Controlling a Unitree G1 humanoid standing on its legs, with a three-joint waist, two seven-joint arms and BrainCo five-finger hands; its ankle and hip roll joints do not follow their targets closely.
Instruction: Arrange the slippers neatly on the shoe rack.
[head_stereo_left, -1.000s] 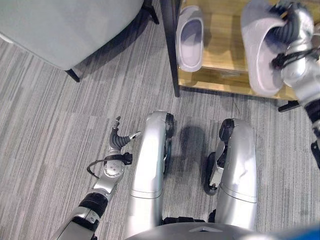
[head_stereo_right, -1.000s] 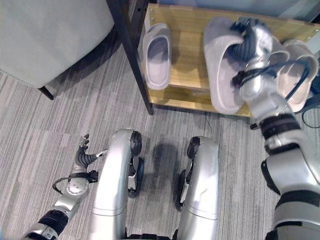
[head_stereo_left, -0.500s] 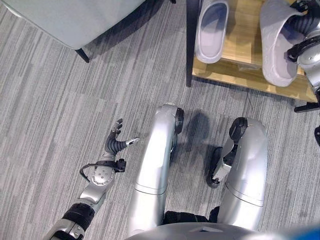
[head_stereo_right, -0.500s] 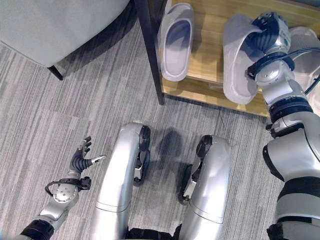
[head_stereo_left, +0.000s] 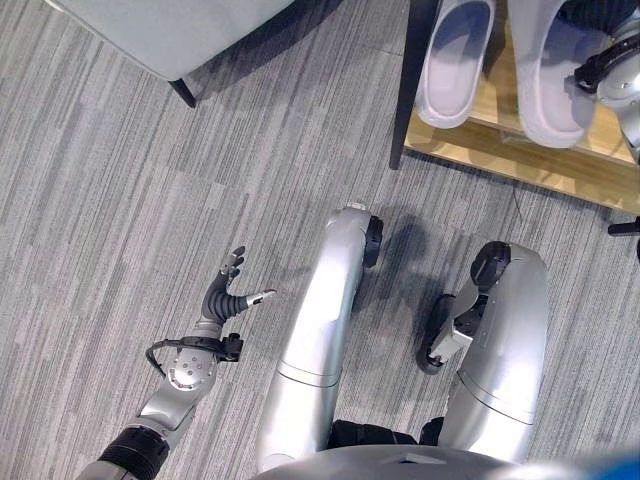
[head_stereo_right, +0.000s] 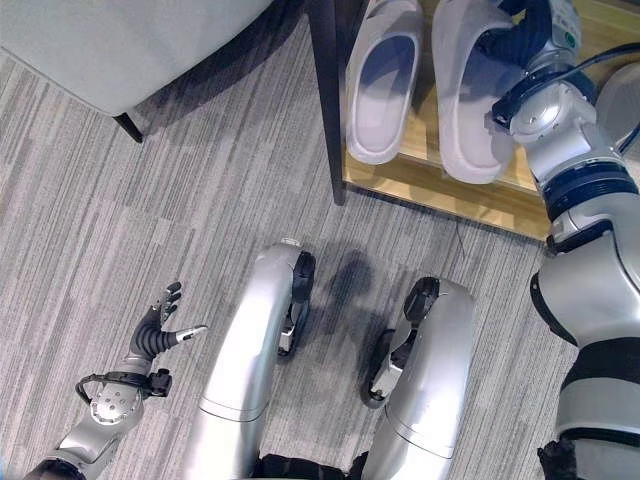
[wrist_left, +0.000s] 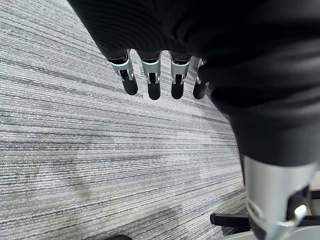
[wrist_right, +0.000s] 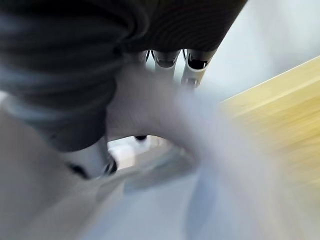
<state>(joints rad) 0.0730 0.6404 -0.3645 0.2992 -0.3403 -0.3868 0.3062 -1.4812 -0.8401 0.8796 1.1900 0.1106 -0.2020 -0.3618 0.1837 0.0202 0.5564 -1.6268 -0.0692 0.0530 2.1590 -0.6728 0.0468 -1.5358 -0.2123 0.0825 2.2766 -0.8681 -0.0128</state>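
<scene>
Right eye view: two pale lilac slippers lie side by side on the wooden shelf of the shoe rack (head_stereo_right: 470, 190), at the far right of the scene.
Left slipper (head_stereo_right: 383, 80): sole down on the shelf, opening up, just right of the rack's black post (head_stereo_right: 328, 95); nothing touches it.
Right slipper (head_stereo_right: 468, 95): just beside the first, roughly parallel to it, heel end near the shelf's front edge; the right robot hand is on its strap.
Right robot hand (head_stereo_right: 520, 40): reaches in from the right over the right slipper; its dark ribbed cover lies on the upper part of the shoe.
Right wrist view: the dark-tipped fingers (wrist_right: 165, 59) curl over the pale strap with the thumb under it, but the hand is opening round the right slipper; wood of the shelf shows past it.
Third pale shape (head_stereo_right: 625, 100): sits at the right edge of the shelf behind the right arm; too little shows to name it.
Left robot hand (head_stereo_left: 222, 296): hangs low at the near left over the grey striped carpet (head_stereo_left: 120, 230), well apart from the rack.
Left wrist view: its fingers (wrist_left: 152, 80) are straight and relaxed with only carpet past them; released, grasping nothing.
Grey upholstered seat (head_stereo_left: 170, 30): at the far left, on a dark leg, well apart from both hands.
</scene>
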